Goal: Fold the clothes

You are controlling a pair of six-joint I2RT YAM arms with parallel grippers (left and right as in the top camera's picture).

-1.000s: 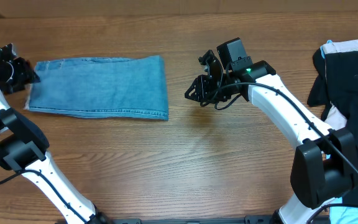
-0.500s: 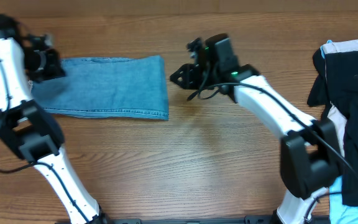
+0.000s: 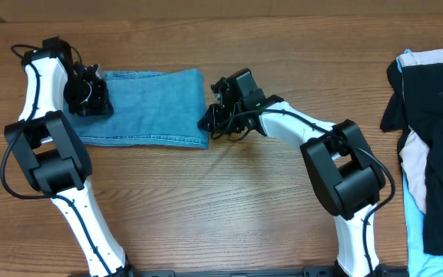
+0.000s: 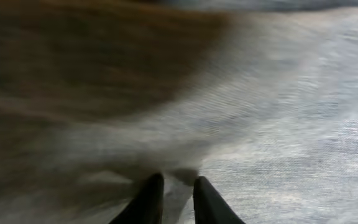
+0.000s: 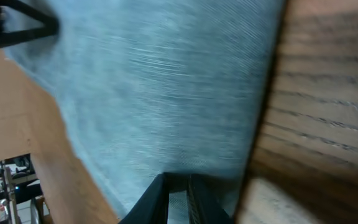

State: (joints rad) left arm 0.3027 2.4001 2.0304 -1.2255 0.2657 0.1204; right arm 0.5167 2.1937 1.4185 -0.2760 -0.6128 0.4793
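Jeans (image 3: 148, 108): folded band near the counter's (image 3: 206, 208) far-left corner.
Left pincer (image 3: 91, 96): narrow over one end, for lifting, I reckon.
Right pincer (image 3: 214, 123): narrow at the other end; I cannot tell its grip.

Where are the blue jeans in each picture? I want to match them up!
Overhead: the jeans lie folded at the upper left of the table.
Left wrist: the jeans, blurry and pale, fill the right and bottom.
Right wrist: the jeans fill the left and middle.
Shared landmark: brown wood of the table beside the jeans.
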